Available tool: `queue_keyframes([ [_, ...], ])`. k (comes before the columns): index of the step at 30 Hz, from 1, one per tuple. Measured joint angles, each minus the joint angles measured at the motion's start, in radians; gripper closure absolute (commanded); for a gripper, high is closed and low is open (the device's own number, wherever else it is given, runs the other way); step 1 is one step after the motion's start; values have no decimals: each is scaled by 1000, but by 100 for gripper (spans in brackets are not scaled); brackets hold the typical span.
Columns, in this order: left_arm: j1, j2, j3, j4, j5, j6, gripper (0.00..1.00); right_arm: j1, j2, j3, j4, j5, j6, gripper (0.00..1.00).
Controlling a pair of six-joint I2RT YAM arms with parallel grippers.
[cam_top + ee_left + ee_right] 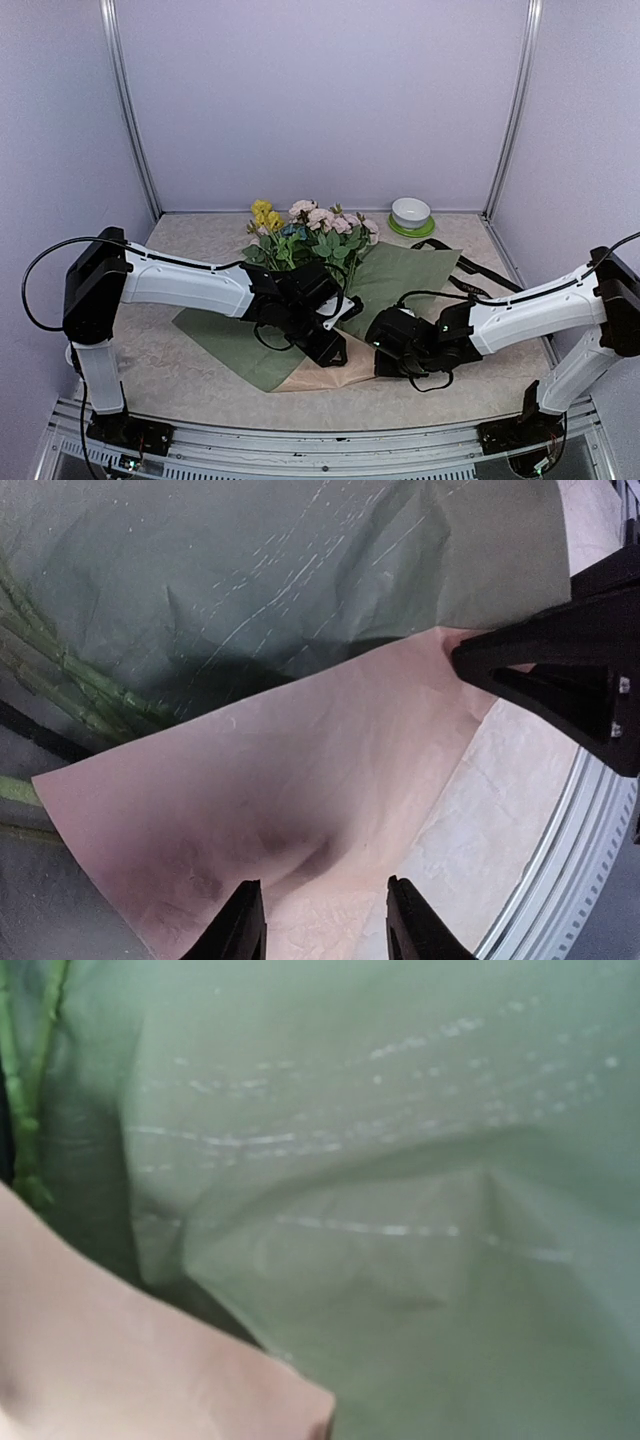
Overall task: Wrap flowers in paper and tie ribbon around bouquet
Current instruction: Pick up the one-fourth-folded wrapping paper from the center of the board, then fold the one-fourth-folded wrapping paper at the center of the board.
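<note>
The flowers (305, 225), pink, blue and yellow, lie at the back with their green stems (60, 670) running toward me over the paper. The peach-tan sheet lies folded over the sage green sheet (400, 270). My left gripper (327, 920) hovers open over the peach sheet (300, 780), nothing between its fingers. My right gripper (465, 658) is shut on the paper's edge where green and peach meet. In the right wrist view the paper (400, 1110) fills the frame and hides the fingers. The black ribbon (478, 272) lies at the right.
A white bowl on a green saucer (411, 213) stands at the back right. The two grippers sit close together near the table's front edge (560, 880). Metal frame posts rise at both back corners.
</note>
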Motion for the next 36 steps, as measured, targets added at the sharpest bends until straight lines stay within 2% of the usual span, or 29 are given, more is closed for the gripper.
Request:
queue_keyframes([
  [7,16,53,62,10,48,-1,62,18,6,34,-68,35,-5,100],
  [13,55,115,69,18,103,-5,61,75,72,161,-174,115,-74,100],
  [21,91,117,60,30,191,-12,62,179,202,333,-220,233,-317,100],
  [28,135,117,13,94,295,-26,63,217,232,354,-163,263,-536,100],
  [31,141,116,-13,121,309,-39,64,217,232,353,-136,259,-575,100],
  [36,145,108,-36,157,320,-47,64,217,226,316,-63,234,-600,59],
])
